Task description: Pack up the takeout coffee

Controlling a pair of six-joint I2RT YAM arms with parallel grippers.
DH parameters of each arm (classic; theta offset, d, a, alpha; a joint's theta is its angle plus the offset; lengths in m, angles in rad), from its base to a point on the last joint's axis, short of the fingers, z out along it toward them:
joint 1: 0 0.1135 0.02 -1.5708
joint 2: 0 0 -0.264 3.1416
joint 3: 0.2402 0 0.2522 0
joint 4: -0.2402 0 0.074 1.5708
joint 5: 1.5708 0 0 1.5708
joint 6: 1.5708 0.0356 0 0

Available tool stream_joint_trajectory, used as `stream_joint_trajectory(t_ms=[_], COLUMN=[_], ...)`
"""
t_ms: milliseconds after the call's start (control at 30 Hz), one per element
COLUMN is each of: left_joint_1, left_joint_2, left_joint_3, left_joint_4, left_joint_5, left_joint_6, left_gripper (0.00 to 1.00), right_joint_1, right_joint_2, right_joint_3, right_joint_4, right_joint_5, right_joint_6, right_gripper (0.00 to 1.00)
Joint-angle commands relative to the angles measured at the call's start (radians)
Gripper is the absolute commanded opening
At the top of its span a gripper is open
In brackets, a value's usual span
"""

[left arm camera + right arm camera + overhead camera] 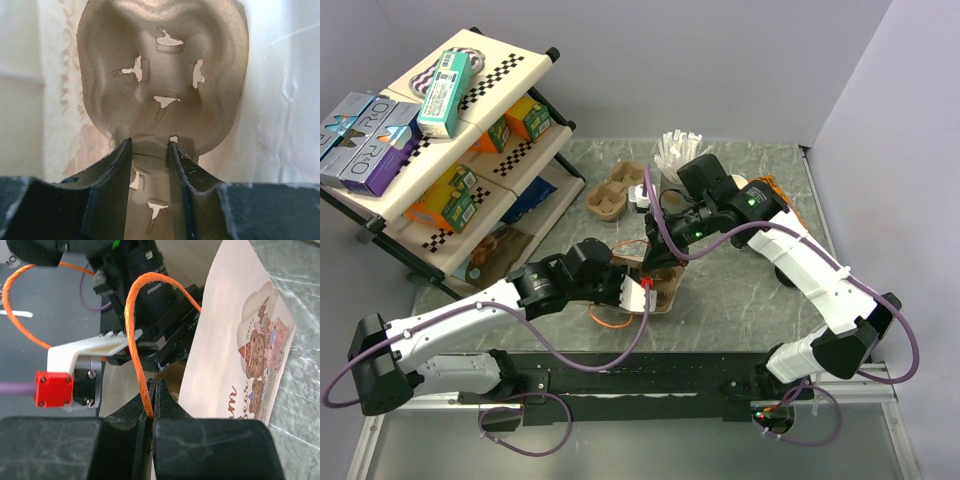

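1. Clamped on tray (160, 90) w/ L jaws; squeezed shut w/ R jaws next to bag (235, 335).
2. Can't see coffee in any view.
3. Might snag orange handle (150, 276) or rip bag w/ arms so close.

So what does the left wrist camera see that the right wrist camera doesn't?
Only the left wrist view shows a moulded brown pulp cup carrier, its narrow middle pinched by the left gripper. Only the right wrist view shows a white paper bag printed with teddy bears, its looping orange handle and a small red block. Both show their own dark gripper at the bottom edge; the right gripper looks closed.
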Motion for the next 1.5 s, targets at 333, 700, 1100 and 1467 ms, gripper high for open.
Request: stream_joint_trajectory(t_ms=[333, 700, 1100, 1467], left_joint_1=[-0.006, -0.009, -0.028, -0.034], left_joint_2=[0.089, 0.155, 0.184, 0.109], left_joint_3=[0.093, 0.125, 0.130, -0.003], left_joint_4=[-0.099, -0.162, -0.133, 0.051], left_joint_5=[-0.034, -0.114, -0.186, -0.115], left_joint_6=[0.007, 0.022, 0.088, 0.062], left_gripper=[0.01, 0.01, 0.01, 0.01], right_joint_1=[-0.003, 0.012, 0.027, 0.029], right_joint_2=[-0.019, -0.030, -0.030, -0.050], right_joint_3=[0.037, 0.030, 0.026, 0.030], right_joint_4=[0.053, 0.052, 0.062, 0.029], right_joint_5=[0.045, 0.048, 0.054, -0.054], right_joint_6=[0.054, 0.052, 0.075, 0.008], right_gripper=[0.00, 0.00, 0.00, 0.00])
